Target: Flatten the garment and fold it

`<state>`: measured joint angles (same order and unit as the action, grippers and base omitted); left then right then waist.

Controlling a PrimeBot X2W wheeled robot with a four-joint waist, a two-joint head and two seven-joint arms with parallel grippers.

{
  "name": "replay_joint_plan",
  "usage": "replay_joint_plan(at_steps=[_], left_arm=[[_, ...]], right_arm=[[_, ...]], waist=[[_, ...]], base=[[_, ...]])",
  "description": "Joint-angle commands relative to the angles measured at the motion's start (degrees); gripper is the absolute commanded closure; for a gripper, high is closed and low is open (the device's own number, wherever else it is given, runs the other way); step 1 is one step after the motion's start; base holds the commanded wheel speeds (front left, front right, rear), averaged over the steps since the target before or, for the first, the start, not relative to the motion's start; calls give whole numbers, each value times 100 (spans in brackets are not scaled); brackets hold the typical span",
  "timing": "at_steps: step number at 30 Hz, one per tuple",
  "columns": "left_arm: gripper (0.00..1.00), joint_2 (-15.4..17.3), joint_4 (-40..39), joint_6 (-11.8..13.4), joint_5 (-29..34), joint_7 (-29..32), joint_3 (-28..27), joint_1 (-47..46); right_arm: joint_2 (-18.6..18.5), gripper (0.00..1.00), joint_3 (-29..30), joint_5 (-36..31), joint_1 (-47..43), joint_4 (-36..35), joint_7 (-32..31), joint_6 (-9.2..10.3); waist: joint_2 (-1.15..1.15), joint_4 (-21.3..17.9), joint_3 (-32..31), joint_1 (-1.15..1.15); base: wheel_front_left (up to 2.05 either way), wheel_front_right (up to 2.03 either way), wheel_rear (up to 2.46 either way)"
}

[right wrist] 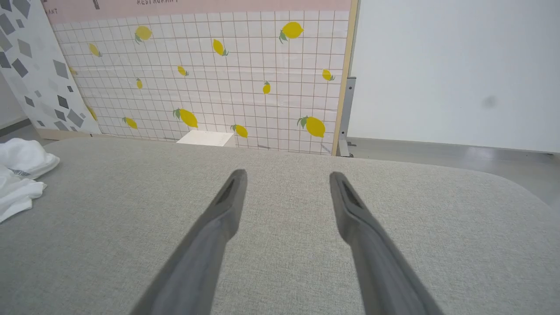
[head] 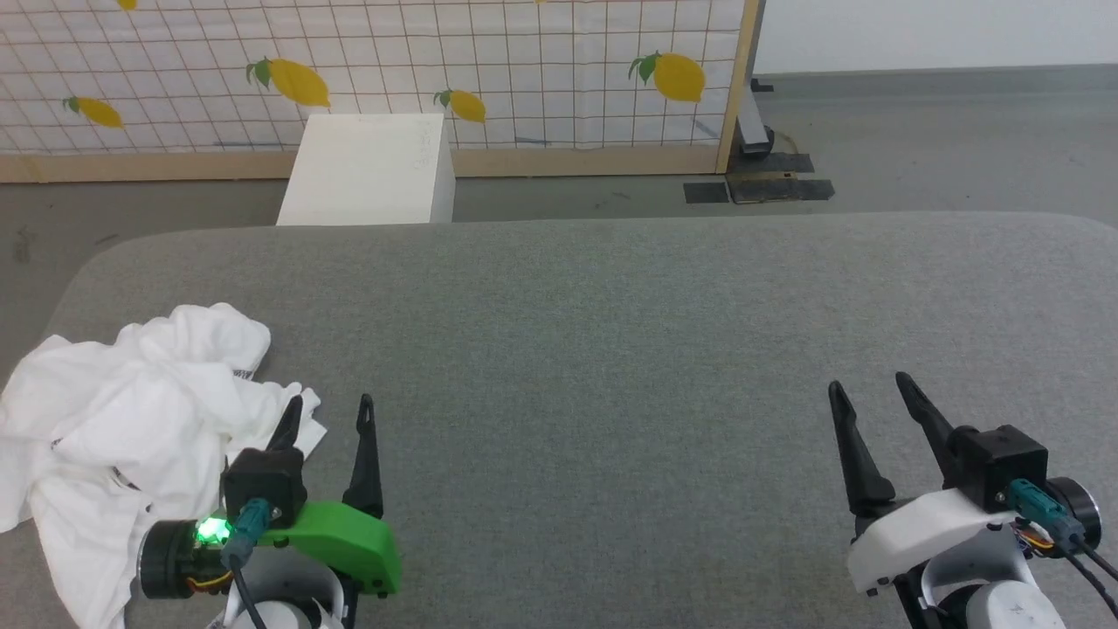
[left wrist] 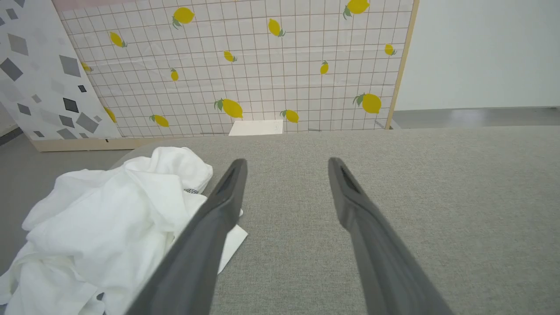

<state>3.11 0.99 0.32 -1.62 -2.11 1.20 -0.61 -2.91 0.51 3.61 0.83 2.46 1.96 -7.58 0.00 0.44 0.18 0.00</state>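
While heaped as now, cannot be folded: find the garment crumpled at the near left corner of the table, with layers tangled, sleeves and hem impossible to tell apart, and the left side seeming to spill past the table edge. Risk first of dragging it off toward the floor, if pulled leftward or caught only by the overhanging part. Risk too of pinching several layers at once, with no single edge on show; would likely lift a knot rather than open it out. Just right of the heap, find the left gripper, jaws spread wide and empty, its left finger over or touching the cloth's near right flap, hard to say which. Could snag that flap on closing or on a sideways sweep and bunch it tighter. Well apart at the near right, find the right gripper, likewise spread and holding nothing, above bare table. Faces a long reach across to the heap; might leave one arm working alone, or bring both arms close by the pile and into each other. Beyond the far edge, note the box and the lemon screen behind it; hardly a hazard unless cloth gets flung over the far side.
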Motion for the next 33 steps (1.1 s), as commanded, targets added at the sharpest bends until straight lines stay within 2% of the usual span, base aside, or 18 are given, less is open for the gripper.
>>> replay_joint_plan(at_steps=[1,13,33], left_arm=[[0,-4,3,53,-58,-52,8,34],[0,-6,-9,134,-144,-193,-4,93],[0,-10,-11,305,-321,-430,82,204]], right_arm=[[1,0,8,69,-46,39,61,1],[1,0,-38,251,-69,125,202,2],[1,0,-110,400,-88,319,441,4]], waist=[[0,25,5,0],[0,346,36,0],[0,1219,121,0]], base=[[0,0,0],[0,0,0],[0,0,0]])
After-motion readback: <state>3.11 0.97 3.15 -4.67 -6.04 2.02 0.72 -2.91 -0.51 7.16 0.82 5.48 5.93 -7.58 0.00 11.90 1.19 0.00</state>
